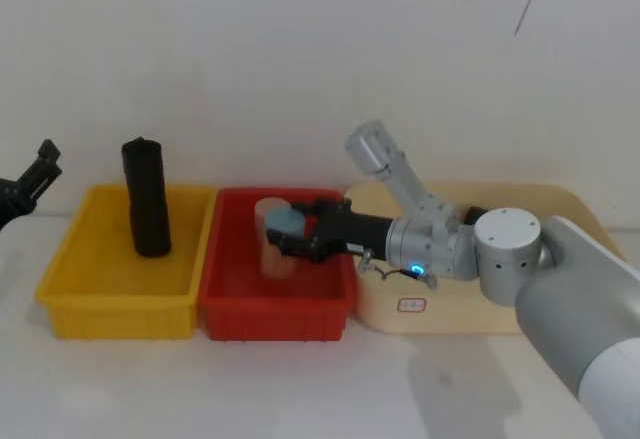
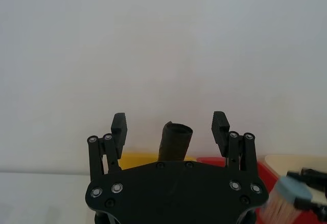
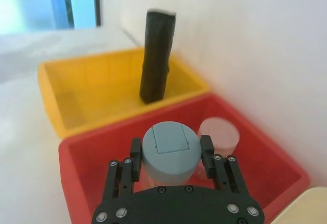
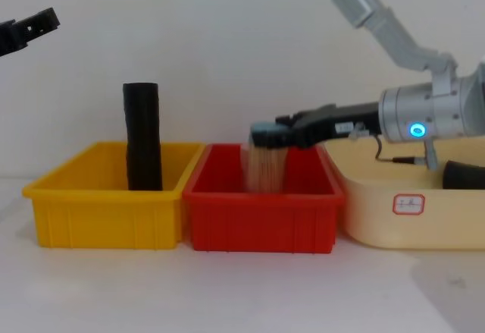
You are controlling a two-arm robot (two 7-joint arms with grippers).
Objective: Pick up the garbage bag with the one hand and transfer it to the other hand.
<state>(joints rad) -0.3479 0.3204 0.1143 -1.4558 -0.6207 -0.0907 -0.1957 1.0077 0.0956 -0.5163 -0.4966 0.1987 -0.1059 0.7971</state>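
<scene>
Over red bin (image 1: 240, 309), right tool (image 3: 171, 155) (clamping grey-capped jar (image 3: 170, 147))

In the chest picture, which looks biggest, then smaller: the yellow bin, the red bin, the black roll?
1. Yellow bin and red bin: they look about alike, so I won't rank them.
2. Black roll, standing in the yellow bin: smallest.

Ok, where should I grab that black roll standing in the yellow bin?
Take the black roll by its upper half, coming in level from the left, where the open left claw waits. It stands upright and rises well above the yellow bin wall, so that part is free to close around.
</scene>
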